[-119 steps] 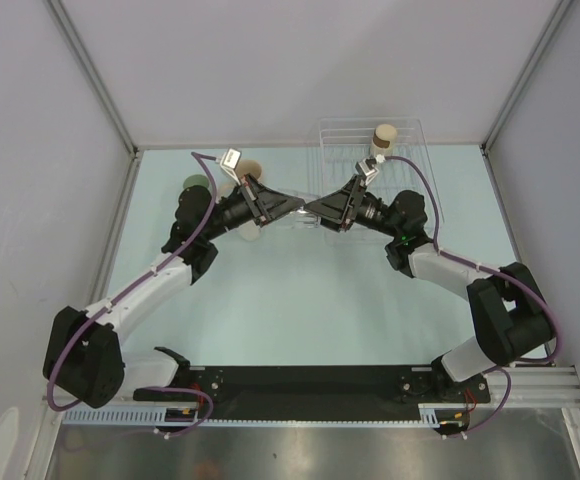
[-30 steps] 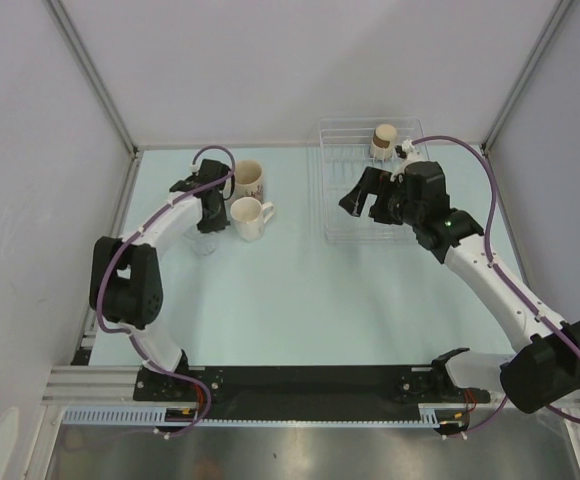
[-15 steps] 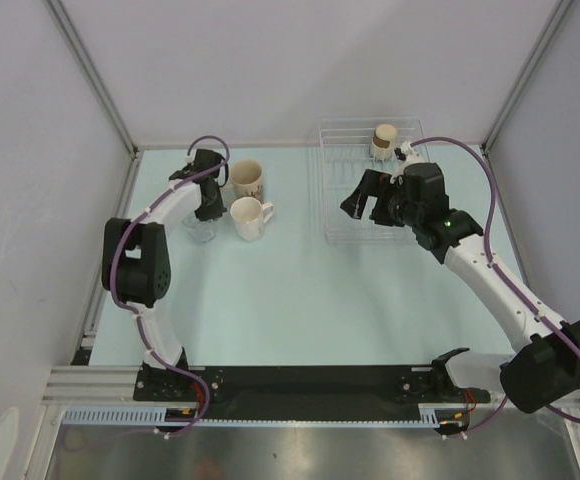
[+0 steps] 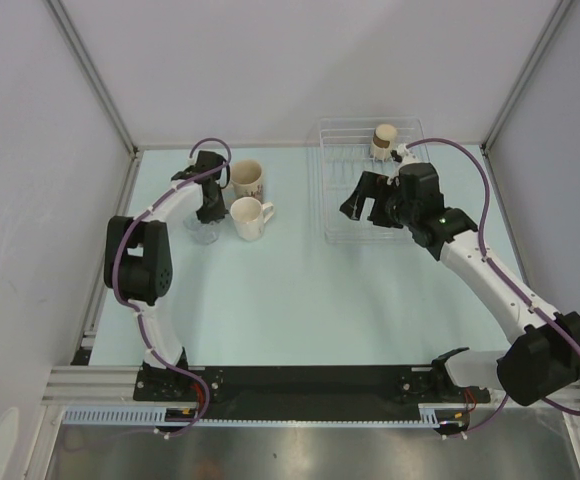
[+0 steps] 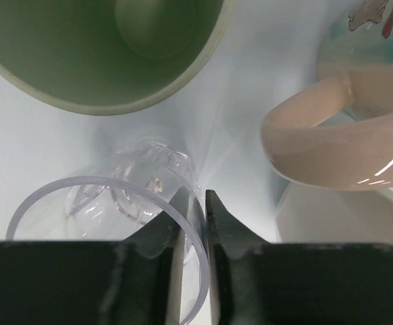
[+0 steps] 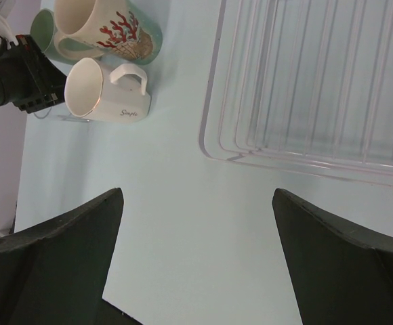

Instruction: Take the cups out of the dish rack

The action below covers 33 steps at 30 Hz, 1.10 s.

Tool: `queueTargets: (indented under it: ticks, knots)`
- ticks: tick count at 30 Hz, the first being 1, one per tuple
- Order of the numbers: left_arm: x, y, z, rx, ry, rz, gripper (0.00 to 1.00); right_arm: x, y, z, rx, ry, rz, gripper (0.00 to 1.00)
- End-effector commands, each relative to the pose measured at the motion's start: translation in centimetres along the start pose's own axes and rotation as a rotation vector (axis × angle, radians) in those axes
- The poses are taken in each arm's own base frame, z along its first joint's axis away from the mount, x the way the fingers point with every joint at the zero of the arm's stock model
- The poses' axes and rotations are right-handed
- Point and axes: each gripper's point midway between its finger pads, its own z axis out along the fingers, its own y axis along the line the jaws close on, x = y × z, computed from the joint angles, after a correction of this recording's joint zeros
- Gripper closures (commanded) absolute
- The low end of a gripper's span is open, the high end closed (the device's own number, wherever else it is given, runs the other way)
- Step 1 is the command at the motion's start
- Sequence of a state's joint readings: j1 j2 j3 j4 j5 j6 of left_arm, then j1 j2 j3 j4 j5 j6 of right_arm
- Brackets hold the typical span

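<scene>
Left wrist view: your left hand is clamped on a clear cup. One finger sits inside the rim, the other outside, w/ the thin wall pinched between them. You're looking down into the cup's mouth; can't tell if its base is touching the counter. A green cup stands just beyond it, mouth up. The cream mug w/ red print is to the right, its handle curving toward the clear cup.

Top view: those cups are grouped at the far-left of the counter, well apart from the dish rack at far right. A white mug is just beside the cream mug, on the near side, handle pointing right. One tan cup w/ a brown top is in the rack's far end; it's the only cup in there.

Right wrist view: your right hand has its fingers spread wide apart, holding nothing. It hangs over the rack's left edge and the bare counter next to it. The rack wires under it carry no cup.
</scene>
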<state>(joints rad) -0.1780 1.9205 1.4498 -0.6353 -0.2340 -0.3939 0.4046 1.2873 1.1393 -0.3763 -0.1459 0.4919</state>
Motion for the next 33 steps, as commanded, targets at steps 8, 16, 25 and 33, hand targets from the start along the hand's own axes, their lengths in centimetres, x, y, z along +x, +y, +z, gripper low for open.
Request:
queueTargets:
  ticks: [8, 16, 25, 33]
  knots:
    - [-2.6, 0.0, -3.8, 0.008, -0.103, -0.04, 0.55, -1.4, 1.2, 0.0, -0.036, -0.047, -0.014, 0.03]
    - [-4.6, -0.4, -9.0, 0.034, -0.197, -0.045, 0.44, -1.9, 1.3, 0.2, -0.037, -0.059, -0.014, 0.03]
    - [-6.9, -2.4, -20.6, 0.113, -0.424, -0.04, 0.22, -8.0, -3.1, 0.4, 0.191, -0.17, -0.005, 0.01]
    - [-4.2, -4.5, -27.0, 0.411, -0.482, -0.056, 0.12, -12.8, -9.3, 5.3, 0.436, -0.197, -0.011, 0.02]
